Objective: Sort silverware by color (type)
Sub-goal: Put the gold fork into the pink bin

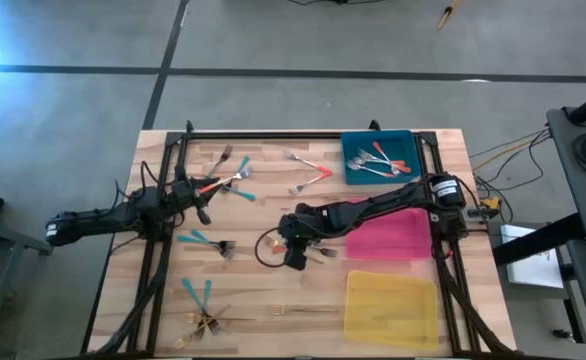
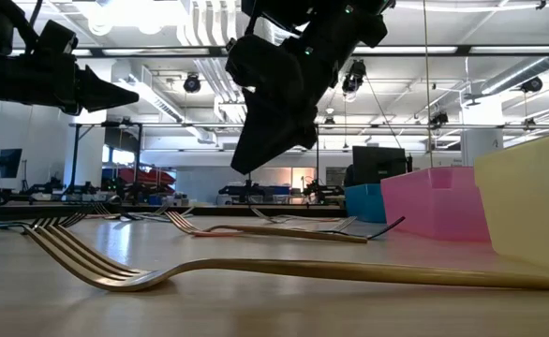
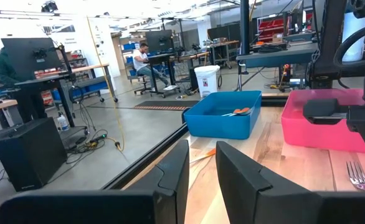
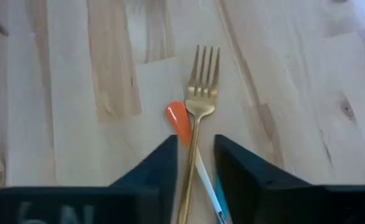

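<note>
While no brand name or label can be read in any view, the right wrist view shows pale characters on the right arm's own housing, cut off and not legible. The right hand [image 4: 194, 163] hovers low over the middle of the desk [image 1: 273, 185], its fingers slightly spread, with a gold fork [image 4: 198, 118] lying on the wood between them. An orange-handled fork [image 4: 181, 124] lies crossed under this gold fork, touching it. The left hand [image 1: 205, 190] is at the left side of the desk, its fingers slightly open and empty.

Teal-handled forks [image 1: 205, 241] lie left of centre and near the front-left corner. More gold forks [image 1: 303, 312] lie along the front edge; one [image 2: 284, 271] fills the foreground of the low view. Two red-handled forks [image 1: 311, 175] rest near the rear centre.

The blue tray [image 1: 378, 158] at the rear right holds several red-handled forks. The pink tray [image 1: 393, 238] lies partly under the right arm. The yellow tray [image 1: 391, 306] sits at the front right. A person [image 3: 146, 59] sits at a workstation in the room beyond.
</note>
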`<state>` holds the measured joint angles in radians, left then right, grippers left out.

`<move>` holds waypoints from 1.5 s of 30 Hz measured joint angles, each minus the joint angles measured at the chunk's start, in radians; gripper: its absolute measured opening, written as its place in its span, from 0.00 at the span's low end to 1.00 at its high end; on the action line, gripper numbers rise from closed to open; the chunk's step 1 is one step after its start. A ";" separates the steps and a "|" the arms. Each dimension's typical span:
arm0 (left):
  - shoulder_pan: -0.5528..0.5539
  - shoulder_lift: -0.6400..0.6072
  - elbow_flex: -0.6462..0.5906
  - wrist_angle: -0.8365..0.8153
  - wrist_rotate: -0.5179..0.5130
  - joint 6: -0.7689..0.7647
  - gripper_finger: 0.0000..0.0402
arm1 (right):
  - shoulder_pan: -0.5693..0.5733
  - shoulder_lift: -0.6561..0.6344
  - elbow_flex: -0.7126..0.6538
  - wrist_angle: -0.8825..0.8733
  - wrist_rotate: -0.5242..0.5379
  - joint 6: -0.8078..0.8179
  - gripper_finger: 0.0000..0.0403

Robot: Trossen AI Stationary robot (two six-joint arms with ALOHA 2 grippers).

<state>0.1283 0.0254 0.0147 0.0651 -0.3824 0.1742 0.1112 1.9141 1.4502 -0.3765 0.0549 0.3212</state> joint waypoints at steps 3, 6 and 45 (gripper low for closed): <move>0.000 0.000 0.000 0.000 0.000 0.000 0.16 | 0.000 0.000 0.000 0.000 0.007 0.034 0.36; 0.000 0.000 0.000 0.000 0.000 0.000 0.16 | 0.000 0.007 0.000 -0.014 -0.008 0.123 0.42; 0.000 0.000 0.000 0.000 0.000 0.000 0.16 | 0.048 0.057 0.003 -0.147 -0.052 0.383 0.34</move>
<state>0.1284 0.0255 0.0147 0.0650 -0.3826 0.1743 0.1593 1.9709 1.4528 -0.5235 0.0026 0.7046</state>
